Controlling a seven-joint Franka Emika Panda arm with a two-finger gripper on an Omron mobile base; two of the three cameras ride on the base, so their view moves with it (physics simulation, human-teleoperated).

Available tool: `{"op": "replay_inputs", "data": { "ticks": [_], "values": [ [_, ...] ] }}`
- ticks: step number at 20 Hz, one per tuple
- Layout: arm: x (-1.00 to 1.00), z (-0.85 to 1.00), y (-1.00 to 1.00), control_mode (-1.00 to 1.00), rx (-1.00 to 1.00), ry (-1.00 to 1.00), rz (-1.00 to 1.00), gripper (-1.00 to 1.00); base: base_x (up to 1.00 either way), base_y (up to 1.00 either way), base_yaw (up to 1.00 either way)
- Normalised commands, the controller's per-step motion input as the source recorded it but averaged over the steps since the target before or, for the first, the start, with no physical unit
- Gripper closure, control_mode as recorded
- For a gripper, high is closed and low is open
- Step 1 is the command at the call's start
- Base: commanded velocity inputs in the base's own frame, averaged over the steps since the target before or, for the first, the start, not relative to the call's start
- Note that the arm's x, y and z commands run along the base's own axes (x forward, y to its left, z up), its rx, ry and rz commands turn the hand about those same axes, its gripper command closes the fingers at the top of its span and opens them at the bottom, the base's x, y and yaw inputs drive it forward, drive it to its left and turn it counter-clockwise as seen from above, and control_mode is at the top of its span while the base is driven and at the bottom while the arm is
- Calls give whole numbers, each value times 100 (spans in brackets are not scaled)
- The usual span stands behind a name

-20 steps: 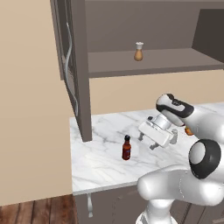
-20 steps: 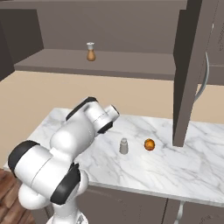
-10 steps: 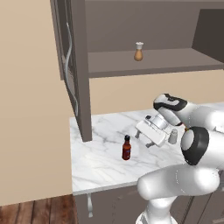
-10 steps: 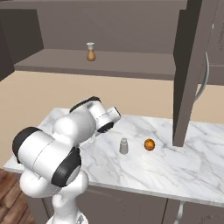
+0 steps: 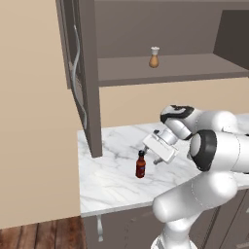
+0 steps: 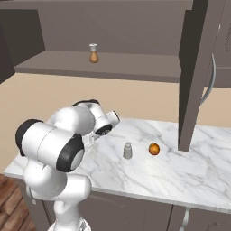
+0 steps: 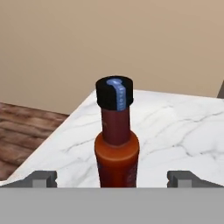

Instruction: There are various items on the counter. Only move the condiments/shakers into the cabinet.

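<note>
The slim dark red bottle [image 5: 140,166] with a black cap stands upright on the white marble counter [image 5: 108,181]. My gripper [image 5: 150,155] is open just right of it and level with its neck. In the hand view the bottle [image 7: 117,144] stands upright between my two fingertips [image 7: 42,178], which are wide apart and do not touch it. The grey shaker [image 6: 127,150] and the orange fruit [image 6: 154,149] stand side by side further along the counter. The tan shaker [image 5: 154,57] stands on the shelf inside the open cabinet [image 5: 170,68].
The cabinet's left door [image 5: 77,78] hangs open over the counter's left end, close to the bottle. The right door [image 6: 197,76] hangs open beyond the fruit. The counter's left edge drops to a wooden floor [image 7: 22,135].
My hand has moved left along the counter toward the red bottle, staying open. The bottle, shakers and fruit have not moved.
</note>
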Motion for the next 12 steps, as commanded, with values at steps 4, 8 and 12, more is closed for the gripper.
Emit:
{"op": "replay_inputs", "data": {
  "ticks": [4,8,12],
  "values": [
    [15,-3,20,-100,1,0,0,-100,0,0,0],
    [13,-1,17,-100,1,0,0,-100,0,0,0],
    [-7,-3,6,-100,0,6,0,-100,0,0,0]
  ]
}}
